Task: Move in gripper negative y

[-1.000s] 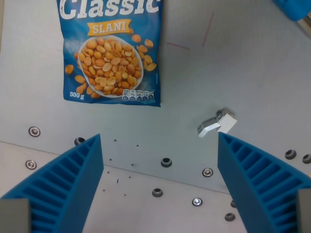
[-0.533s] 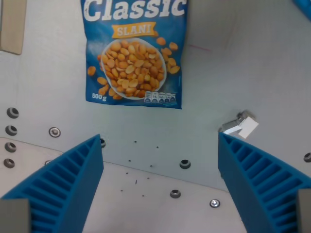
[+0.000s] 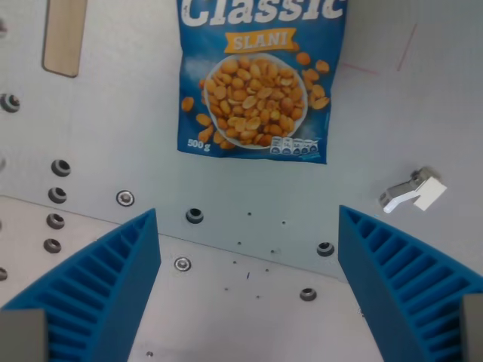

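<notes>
From the wrist view I see one blue bag of peanuts lying flat on the grey table, at the top centre of the frame; it reads "Classic" in white, cut off at the top edge, then "SLANI" on an orange band, and "500 g" at its lower left beside a picture of a bowl of nuts. The small print boxes along its bottom edge are too fine for me to read. My gripper hangs over the table below the bag, its two blue ribbed fingers set wide apart at the bottom corners with nothing between them but bare table and bolt holes. One small white clip-like piece lies at the wrist view's right, well apart from the bag; I can't make out what it is. One tan wooden strip sits at the upper left. Faint red pen lines mark the table at the upper right.
</notes>
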`<state>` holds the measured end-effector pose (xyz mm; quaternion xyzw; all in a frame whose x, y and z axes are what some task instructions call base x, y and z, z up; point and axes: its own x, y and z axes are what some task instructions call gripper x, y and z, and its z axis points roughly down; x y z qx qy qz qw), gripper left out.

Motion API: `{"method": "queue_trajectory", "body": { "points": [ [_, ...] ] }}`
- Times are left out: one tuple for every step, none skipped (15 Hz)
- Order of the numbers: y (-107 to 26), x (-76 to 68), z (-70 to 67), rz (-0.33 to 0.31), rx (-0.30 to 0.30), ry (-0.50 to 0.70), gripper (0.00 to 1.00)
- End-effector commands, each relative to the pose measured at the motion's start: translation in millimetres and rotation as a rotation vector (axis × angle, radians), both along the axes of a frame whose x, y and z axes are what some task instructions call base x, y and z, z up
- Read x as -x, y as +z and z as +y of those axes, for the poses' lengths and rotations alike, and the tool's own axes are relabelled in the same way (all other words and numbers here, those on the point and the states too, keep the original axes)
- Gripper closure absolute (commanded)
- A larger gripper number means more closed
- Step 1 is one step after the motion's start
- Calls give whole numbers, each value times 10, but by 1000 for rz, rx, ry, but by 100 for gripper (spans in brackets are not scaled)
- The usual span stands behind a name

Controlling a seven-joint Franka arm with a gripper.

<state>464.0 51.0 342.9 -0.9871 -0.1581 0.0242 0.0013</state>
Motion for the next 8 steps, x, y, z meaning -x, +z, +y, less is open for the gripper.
{"method": "queue_trajectory", "body": {
  "points": [
    [49, 157, 112, -43, -3, -16, 0],
    [49, 172, 160, -43, -3, -16, 0],
    [49, 186, 208, -43, -3, -16, 0],
    [49, 201, 256, -43, -3, -16, 0],
    [49, 216, 303, -43, -3, -16, 0],
    [49, 231, 351, -43, -3, -16, 0],
    [49, 246, 399, -43, -3, -16, 0],
    [49, 261, 447, -43, -3, -16, 0]
  ]
}}
